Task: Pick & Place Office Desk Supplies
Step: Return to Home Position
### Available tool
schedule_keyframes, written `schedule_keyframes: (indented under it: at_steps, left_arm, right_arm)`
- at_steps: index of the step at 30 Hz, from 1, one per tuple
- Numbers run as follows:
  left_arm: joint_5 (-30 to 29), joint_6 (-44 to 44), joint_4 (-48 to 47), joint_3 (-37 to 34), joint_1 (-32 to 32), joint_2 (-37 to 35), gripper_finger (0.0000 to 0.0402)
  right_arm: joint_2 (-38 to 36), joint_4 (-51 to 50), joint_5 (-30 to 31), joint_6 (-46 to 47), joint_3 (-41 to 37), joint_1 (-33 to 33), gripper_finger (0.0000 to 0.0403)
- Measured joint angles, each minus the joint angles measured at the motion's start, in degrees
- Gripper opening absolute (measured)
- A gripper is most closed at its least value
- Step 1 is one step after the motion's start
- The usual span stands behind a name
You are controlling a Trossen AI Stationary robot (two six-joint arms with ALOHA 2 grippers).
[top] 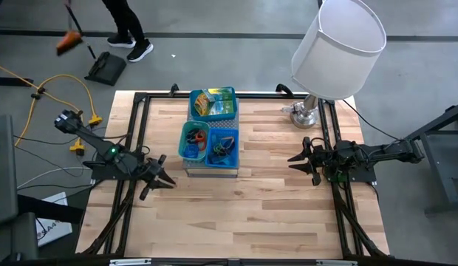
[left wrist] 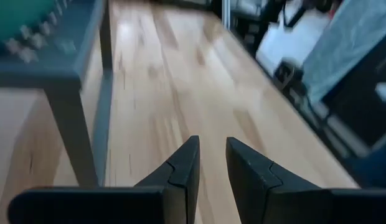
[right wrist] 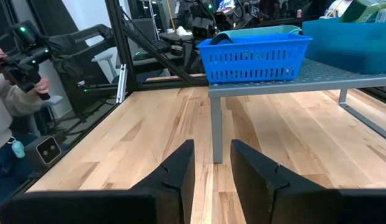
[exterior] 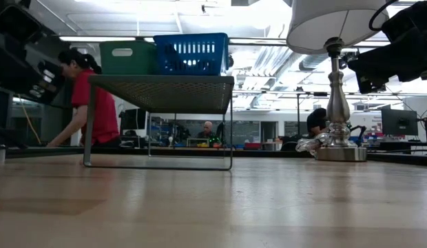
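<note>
The office desk supplies lie in three small baskets on a grey perforated stand (top: 212, 168) at the table's middle. A blue basket (top: 213, 103) holds yellow-green packets. A teal basket (top: 193, 140) holds red and dark bands, and another blue basket (top: 223, 148) holds thin loops. My left gripper (top: 164, 176) hovers left of the stand, open and empty (left wrist: 213, 146). It points past the stand's leg (left wrist: 71, 134). My right gripper (top: 292, 161) hovers right of the stand, open and empty (right wrist: 213, 149). It faces the blue basket (right wrist: 258, 55).
A lamp with a white shade (top: 338, 46) stands on its metal base (top: 304, 114) at the far right corner. A black frame (top: 137, 133) runs along the table's sides. Bare wood (top: 236, 214) lies on the near half. A person in a red shirt (exterior: 86, 96) is behind the table.
</note>
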Motion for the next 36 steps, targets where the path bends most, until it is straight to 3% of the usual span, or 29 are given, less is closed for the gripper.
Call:
schedule_keyframes:
  at_steps: [10, 36]
  left_arm:
    - [-2.81, 3.32, 8.65, -3.86, 0.58, 1.82, 0.0074]
    - [3.44, 3.37, 8.70, -4.19, 0.59, 1.78, 0.0074]
  right_arm:
    - [0.02, 0.00, 0.00, 0.00, 0.00, -0.02, 0.0091]
    - [0.04, 0.00, 0.00, 0.00, -0.01, 0.00, 0.0091]
